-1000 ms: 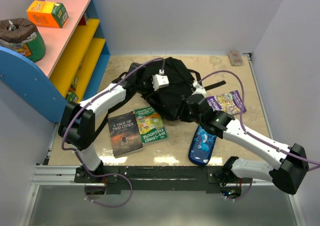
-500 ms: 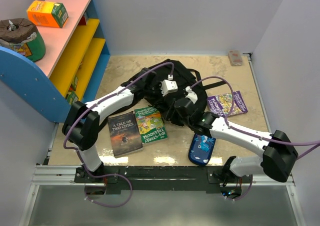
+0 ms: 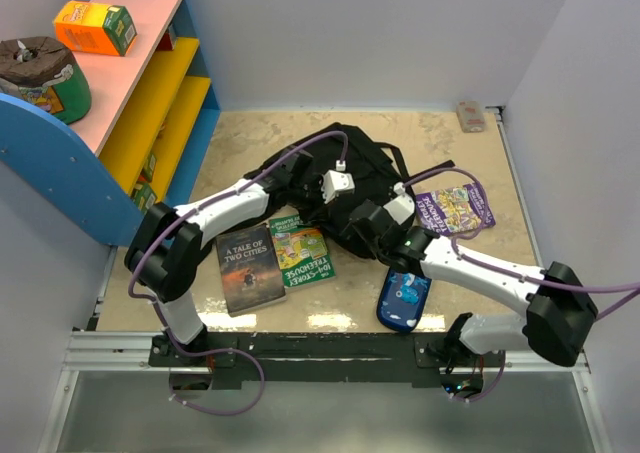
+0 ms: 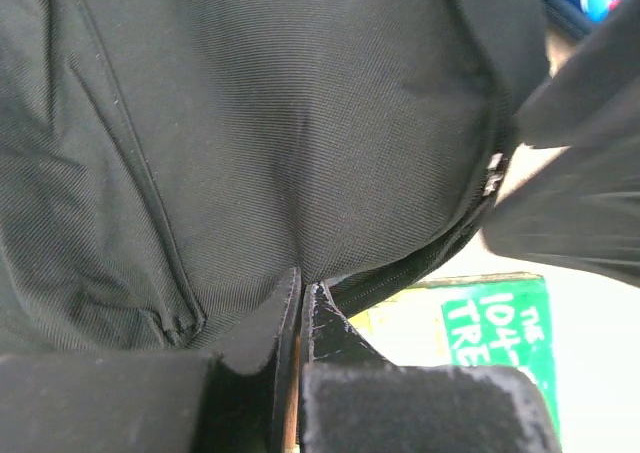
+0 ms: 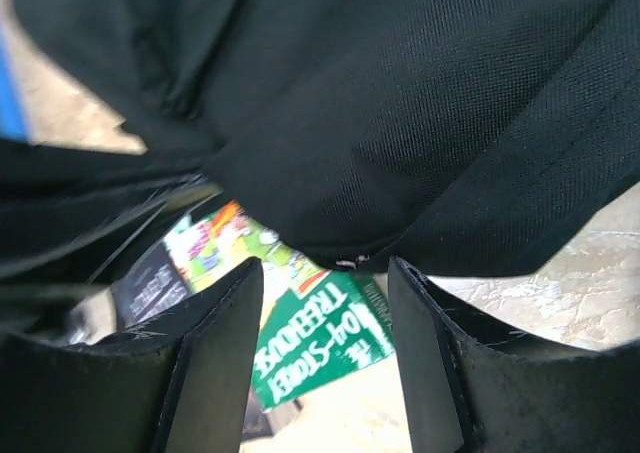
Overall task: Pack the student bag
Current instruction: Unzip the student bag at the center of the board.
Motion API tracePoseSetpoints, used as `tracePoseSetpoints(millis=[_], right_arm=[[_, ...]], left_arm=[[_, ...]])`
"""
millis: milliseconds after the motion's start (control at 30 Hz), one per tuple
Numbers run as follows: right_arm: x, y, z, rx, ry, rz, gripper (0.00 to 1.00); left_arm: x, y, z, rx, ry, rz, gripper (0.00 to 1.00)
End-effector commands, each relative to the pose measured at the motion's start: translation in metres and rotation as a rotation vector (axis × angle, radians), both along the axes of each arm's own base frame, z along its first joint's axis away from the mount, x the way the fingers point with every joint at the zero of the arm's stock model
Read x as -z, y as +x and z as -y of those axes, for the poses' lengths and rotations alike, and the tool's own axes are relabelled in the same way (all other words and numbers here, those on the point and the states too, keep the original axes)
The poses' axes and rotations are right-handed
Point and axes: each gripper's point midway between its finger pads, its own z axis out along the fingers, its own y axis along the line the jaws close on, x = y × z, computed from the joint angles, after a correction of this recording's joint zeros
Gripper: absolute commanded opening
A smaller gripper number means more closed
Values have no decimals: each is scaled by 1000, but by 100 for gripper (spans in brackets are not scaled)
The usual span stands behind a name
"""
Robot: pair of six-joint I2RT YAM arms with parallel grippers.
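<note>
Student bag (image 3: 365, 163) lies bunched in a soft heap at the middle of the table (image 3: 440, 138), nearer the far wall than the arms' bases. Its widest spread runs left to right, with black straps trailing out on both sides. Which end is its top I cannot tell.

The left gripper (image 4: 300, 285) has its jaws pressed almost together, pinching a fold of the bag's fabric at its near edge beside a zip line. The right gripper (image 5: 325, 273) has its jaws spread wide, with the bag's hem hanging just past the fingertips and untouched by them.

There is one bag. There are three books: a dark novel (image 3: 250, 268), a green book (image 3: 300, 253) side by side with it, and a purple book (image 3: 455, 208) to the right of the bag. One blue pencil case (image 3: 403, 298) lies near the front, under the right arm.

The green book's far corner meets the bag's near edge. The purple book sits just beside the bag's right side. Bare tabletop shows along the far wall behind the bag, in the far right corner near a small flat object (image 3: 470, 115), and in a strip along the front edge. A shelf unit (image 3: 150, 103) bounds the left side.
</note>
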Motion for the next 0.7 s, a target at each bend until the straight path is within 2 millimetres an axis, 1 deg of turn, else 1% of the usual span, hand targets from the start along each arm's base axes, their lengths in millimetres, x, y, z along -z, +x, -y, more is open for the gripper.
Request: tracePoseSetpoints(millis=[0,167,300,467,533,567,667], right_arm=[[16,11,7,114,-69,-48,56],[31,11,-4,97,-64,-85,54],[37,5,1,102,-68,-104,50],[36,-8,11,93,-95,-99,45],[32,-11,11,87,-126,-87,42],[33,-15,12,84,-152,-94,42],[28,-25,-1,44,-166,-80,43]], left_arm=[[-18,-22,19,69,-90,-38,0],[-17,-25,18,77,-85,-40,0],[-12,-28,16,81,-76,-45,0],[-8,-27,16,78,-73,-54,0],[-8,-25,17,73,-72,-53,0],[-8,-24,17,71,-70,-51,0],[-7,-21,17,56,-63,-52,0]])
